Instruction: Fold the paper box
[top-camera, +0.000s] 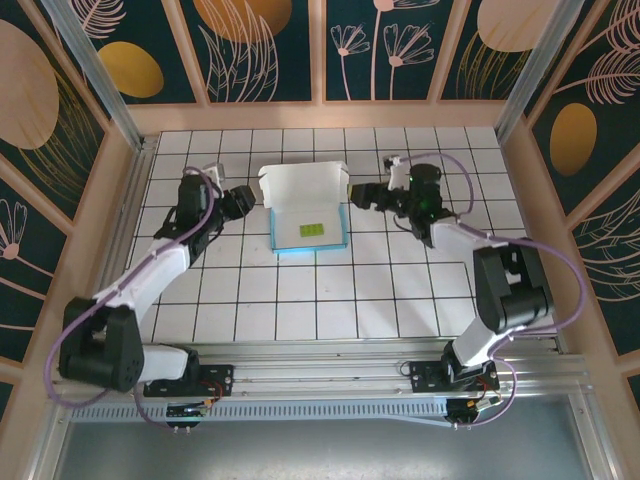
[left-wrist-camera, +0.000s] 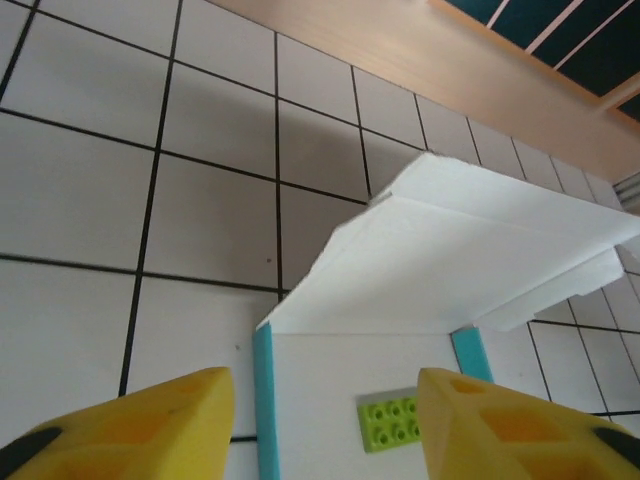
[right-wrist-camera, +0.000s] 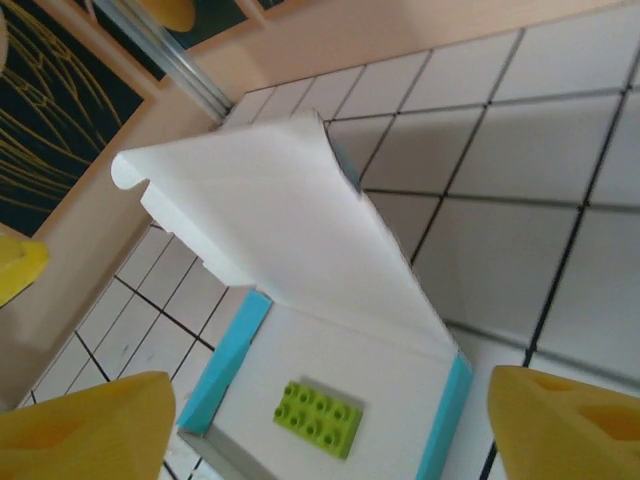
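Fingers, left: blocky yellow plastic fingers (left-wrist-camera: 160, 425) of the left gripper (top-camera: 245, 200) stand spread apart. They are released, with nothing clasped between them.
Fingers, right: matching yellow fingers (right-wrist-camera: 90, 430) of the right gripper (top-camera: 356, 194) are spread wide and also grasp nothing.
Box position: a shallow rectangular paper box (top-camera: 295, 215) of thin white card sits on the far middle of the table, between the two grippers. The left gripper is just off its left side and the right gripper just off its right side. Whether either tip touches the card I cannot tell.
Lid: a broad white card flap (right-wrist-camera: 260, 220) rises from the far edge of the box and tilts over the floor. It is matte and smooth, and its free edge is stepped, with rounded corner tabs.
Side walls: light blue strips (right-wrist-camera: 225, 368) run along the left and right edges of the box, low and straight.
Brick: a small yellow-green plastic brick (right-wrist-camera: 318, 420), rectangular with two rows of four round studs, lies flat on the white floor of the box between the blue strips, touching neither.
Table: a white tiled table (top-camera: 300, 300), flat, ruled into squares by thin black lines.
Surround: a pale wooden frame (top-camera: 320, 115) holds dark teal panels (top-camera: 400, 70) — these carry gold ovals and thin line drawings of leaves and flowers.
Arms: black and white jointed links, each trailing a lilac cable (top-camera: 560, 255).
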